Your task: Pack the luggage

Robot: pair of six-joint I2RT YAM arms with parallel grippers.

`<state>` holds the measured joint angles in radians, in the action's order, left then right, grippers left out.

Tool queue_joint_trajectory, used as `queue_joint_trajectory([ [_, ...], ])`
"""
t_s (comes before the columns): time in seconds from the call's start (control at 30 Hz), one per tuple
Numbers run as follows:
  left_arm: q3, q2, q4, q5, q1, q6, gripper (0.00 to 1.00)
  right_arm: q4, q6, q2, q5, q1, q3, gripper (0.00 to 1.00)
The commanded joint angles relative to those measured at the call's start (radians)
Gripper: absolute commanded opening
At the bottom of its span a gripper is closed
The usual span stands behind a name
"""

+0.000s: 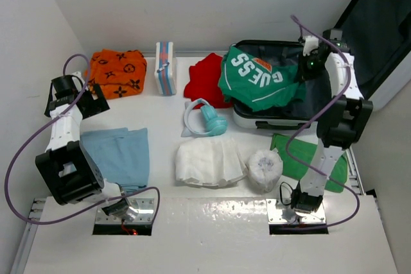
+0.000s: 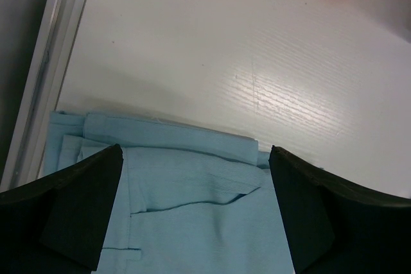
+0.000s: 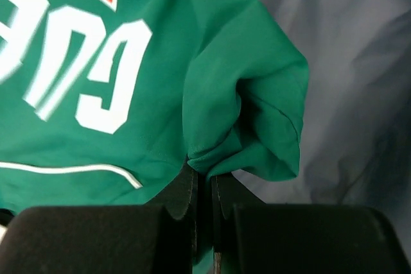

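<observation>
We have the luggage (image 1: 270, 123) lying open at the far right of the desk (image 2: 257, 62), its tub facing up and its lid (image 1: 379, 24) leaning away to the right. Our right pincer (image 3: 204, 181) hangs over the tub with its fingers pressed together on a fold of the green shirt (image 1: 257, 78), pinching the cloth at its right-hand edge. From that grip the shirt runs away to the left. Its long axis crosses the tub from side to side, and its left part seems to drape over the tub's left rim towards the middle of the desk. The bare dark lining (image 3: 359, 62) shows just right of the pinched fold. We therefore judge that the coming move turns on this one offset: the free room lies to the right of the pincer and the bulk of the cloth to its left, so the shirt would need drawing rightwards before release. Our right arm is plainly the nearer one. Our left pincer (image 2: 196, 152) stands with its fingers wide apart above the light blue garment (image 2: 192, 210), holding nothing, well apart from the luggage.
</observation>
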<state>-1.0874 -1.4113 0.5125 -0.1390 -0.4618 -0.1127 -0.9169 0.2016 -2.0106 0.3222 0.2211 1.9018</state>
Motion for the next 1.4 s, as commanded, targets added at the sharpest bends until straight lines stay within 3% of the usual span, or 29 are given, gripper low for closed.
queue_joint_trajectory([
  [0.0, -0.042, 0.005, -0.023, -0.014, -0.003, 0.004, 0.98, -0.177, 0.223, -0.046, -0.043, 0.012, 0.039, 0.00],
  [0.2, -0.042, 0.005, -0.032, -0.014, 0.006, 0.004, 0.98, 0.019, 0.369, -0.017, -0.216, 0.023, -0.064, 0.00],
  [0.33, -0.033, -0.005, -0.032, -0.024, 0.006, 0.004, 0.98, 0.087, 0.446, -0.053, -0.303, 0.024, -0.030, 0.00],
  [0.53, -0.003, -0.005, -0.051, -0.024, 0.006, 0.015, 0.98, 0.274, 0.555, -0.068, -0.319, 0.014, -0.049, 0.00],
  [0.7, 0.027, 0.006, -0.062, -0.014, 0.006, 0.025, 0.98, 0.314, 0.598, -0.114, -0.371, -0.020, -0.030, 0.00],
  [0.8, 0.027, 0.015, -0.072, -0.005, 0.006, 0.034, 1.00, 0.303, 0.573, -0.129, -0.410, -0.032, -0.021, 0.26],
  [0.83, 0.027, 0.015, -0.081, -0.005, 0.006, 0.047, 1.00, 0.294, 0.564, -0.128, -0.414, -0.034, -0.023, 0.57],
  [0.93, -0.020, -0.006, -0.081, -0.005, 0.006, 0.047, 1.00, 0.253, 0.490, -0.096, -0.410, -0.034, 0.017, 0.90],
  [1.07, -0.055, -0.049, -0.081, -0.014, 0.026, 0.067, 1.00, 0.124, 0.311, -0.042, -0.345, -0.039, 0.107, 0.93],
  [1.17, -0.066, -0.049, -0.103, -0.046, 0.037, 0.067, 1.00, 0.017, 0.205, 0.047, -0.191, -0.040, 0.155, 0.93],
  [1.23, -0.031, -0.026, -0.141, -0.079, 0.037, 0.067, 1.00, -0.008, 0.176, 0.147, -0.089, -0.060, 0.074, 0.92],
  [1.37, -0.060, -0.061, -0.161, -0.073, 0.084, 0.090, 0.95, 0.042, 0.127, 0.276, -0.049, -0.130, -0.124, 0.92],
])
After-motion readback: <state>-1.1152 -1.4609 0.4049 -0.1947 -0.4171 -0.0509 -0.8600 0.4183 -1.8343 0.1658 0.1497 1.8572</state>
